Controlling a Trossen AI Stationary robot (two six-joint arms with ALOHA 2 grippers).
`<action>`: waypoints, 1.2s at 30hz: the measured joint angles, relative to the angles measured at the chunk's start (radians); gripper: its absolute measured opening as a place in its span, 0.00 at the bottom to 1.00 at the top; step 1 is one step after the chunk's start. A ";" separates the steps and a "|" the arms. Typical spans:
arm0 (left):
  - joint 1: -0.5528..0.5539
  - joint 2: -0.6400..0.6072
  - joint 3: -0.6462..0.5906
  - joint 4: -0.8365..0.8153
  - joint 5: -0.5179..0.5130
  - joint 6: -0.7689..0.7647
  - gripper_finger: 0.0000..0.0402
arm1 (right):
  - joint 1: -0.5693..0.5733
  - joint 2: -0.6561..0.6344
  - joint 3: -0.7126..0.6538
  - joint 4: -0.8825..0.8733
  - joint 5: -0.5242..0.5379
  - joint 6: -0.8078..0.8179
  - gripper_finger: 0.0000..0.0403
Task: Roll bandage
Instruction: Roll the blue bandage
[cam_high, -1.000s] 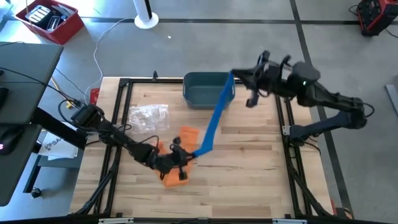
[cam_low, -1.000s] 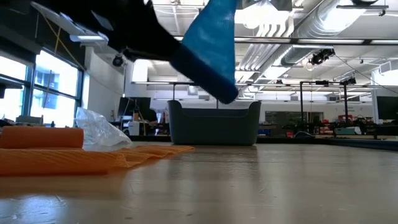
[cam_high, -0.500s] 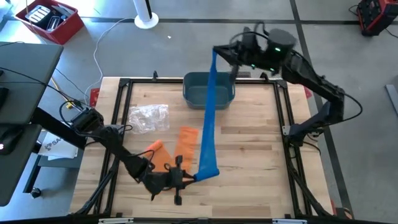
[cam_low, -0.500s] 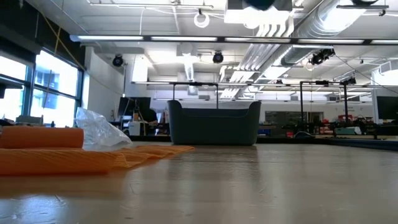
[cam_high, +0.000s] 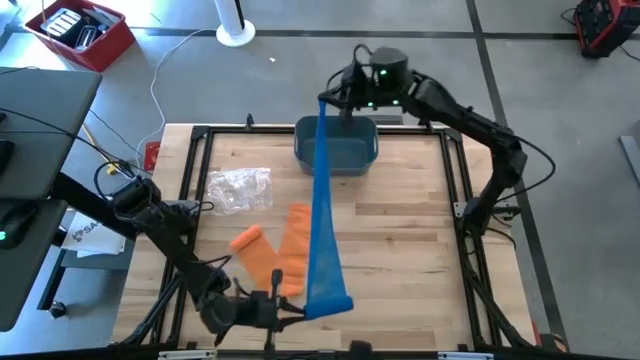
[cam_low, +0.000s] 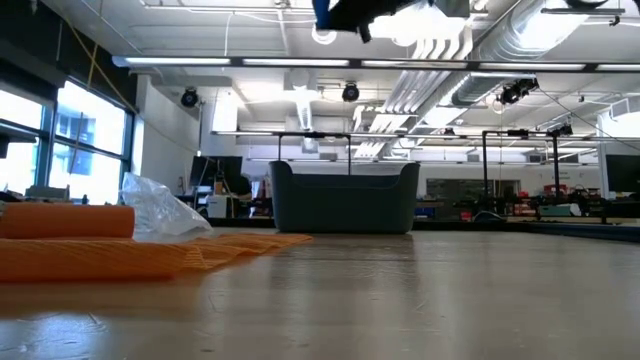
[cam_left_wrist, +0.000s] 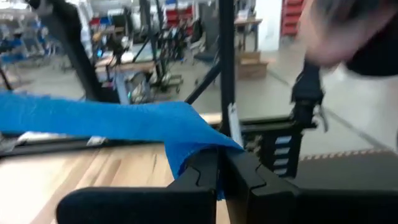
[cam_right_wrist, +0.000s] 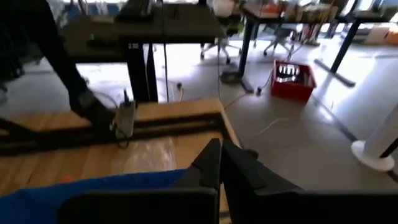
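Between two tools, one blue bandage (cam_high: 324, 210); one orange bandage (cam_high: 268, 253).

A matt blue cloth bandage (cam_high: 323, 215) hangs over the pale, smooth wood-plank table (cam_high: 400, 250) with its black metal frame (cam_high: 452, 190).

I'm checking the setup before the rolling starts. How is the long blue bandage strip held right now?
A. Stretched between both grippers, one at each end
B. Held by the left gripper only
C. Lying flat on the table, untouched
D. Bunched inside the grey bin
A: the long blue bandage strip spans from the left gripper near the table's front edge to the right gripper by the grey bin, each with jaws shut on an end.
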 joint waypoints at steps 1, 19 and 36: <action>-0.008 0.000 0.008 0.019 0.000 0.024 0.00 | 0.001 0.013 -0.010 -0.006 -0.001 -0.018 0.00; -0.093 0.000 0.158 0.176 0.098 0.423 0.00 | 0.196 0.058 -0.277 -0.023 -0.003 -0.260 0.00; -0.060 0.099 0.165 0.133 0.109 0.204 0.00 | 0.418 0.078 -0.402 0.116 0.000 -0.333 0.05</action>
